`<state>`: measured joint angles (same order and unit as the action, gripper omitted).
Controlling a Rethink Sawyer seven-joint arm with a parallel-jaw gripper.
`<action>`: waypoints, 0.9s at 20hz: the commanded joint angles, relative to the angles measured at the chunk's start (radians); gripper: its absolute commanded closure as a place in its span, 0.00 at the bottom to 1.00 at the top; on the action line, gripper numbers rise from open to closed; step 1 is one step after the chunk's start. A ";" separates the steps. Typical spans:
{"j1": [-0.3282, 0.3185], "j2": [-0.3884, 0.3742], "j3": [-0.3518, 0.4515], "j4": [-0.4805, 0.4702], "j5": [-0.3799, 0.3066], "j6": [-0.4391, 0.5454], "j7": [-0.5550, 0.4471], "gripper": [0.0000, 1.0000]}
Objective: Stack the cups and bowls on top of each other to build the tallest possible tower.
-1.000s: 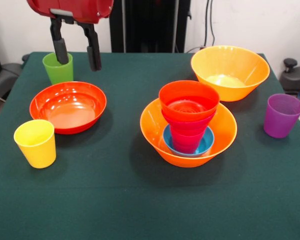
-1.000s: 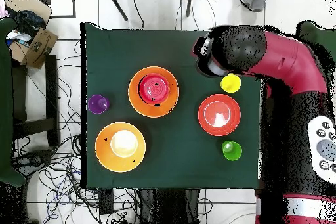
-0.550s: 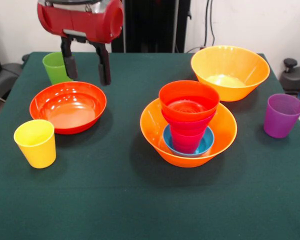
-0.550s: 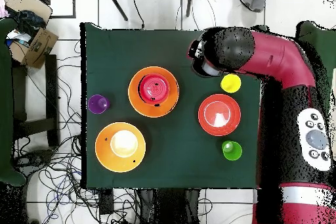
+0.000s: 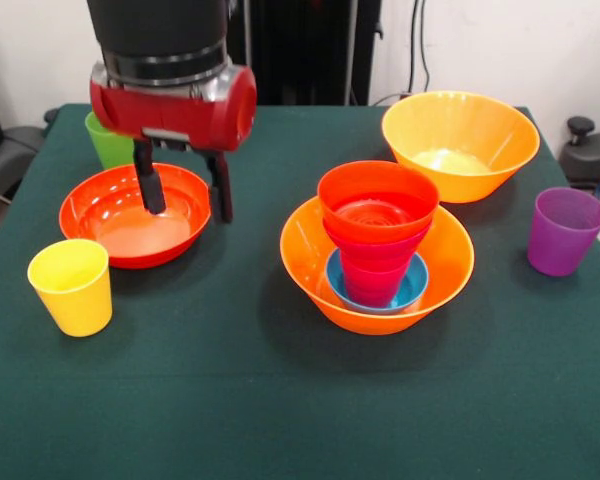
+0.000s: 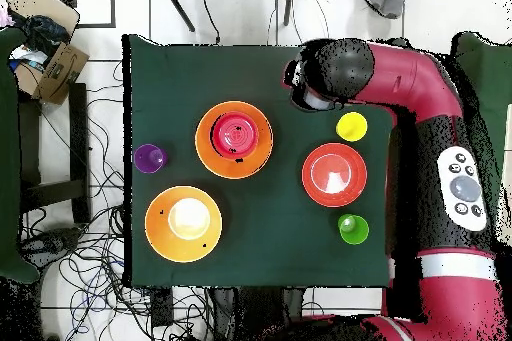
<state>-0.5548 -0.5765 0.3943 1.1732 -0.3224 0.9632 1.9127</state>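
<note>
My gripper [image 5: 187, 195] hangs open and empty; in the front view its left black finger shows against the right half of the wide red-orange bowl [image 5: 130, 218], the right one against the cloth just beside it. From overhead the arm's wrist [image 6: 325, 75] sits beside the yellow cup [image 6: 351, 126]. The tower [image 5: 377, 250] is a large orange bowl holding a blue bowl, a magenta piece and a small red-orange bowl [image 5: 378, 200] on top. The yellow cup [image 5: 72, 287] stands front left and the purple cup [image 5: 565, 230] at the right. The green cup [image 5: 102, 140] is partly hidden behind the arm.
A second large orange bowl [image 5: 460, 140] stands apart at the back right, also seen overhead as the orange bowl [image 6: 183, 222]. Bare green cloth [image 5: 280, 400] lies along the front. Off the table, cables and boxes [image 6: 45, 52] cover the floor.
The gripper has moved away from the green cup, lower and rightward in the front view, now showing over the red-orange bowl. It stayed open. No cup or bowl moved.
</note>
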 commanded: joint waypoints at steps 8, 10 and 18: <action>-0.002 0.144 0.107 -0.121 -0.126 -0.027 -0.359 0.00; 0.004 0.153 0.108 -0.133 -0.134 -0.023 -0.355 0.00; 0.020 0.151 0.100 -0.158 -0.138 0.040 -0.335 0.00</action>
<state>-0.5542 -0.4328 0.4459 1.0565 -0.3834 0.9634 1.8634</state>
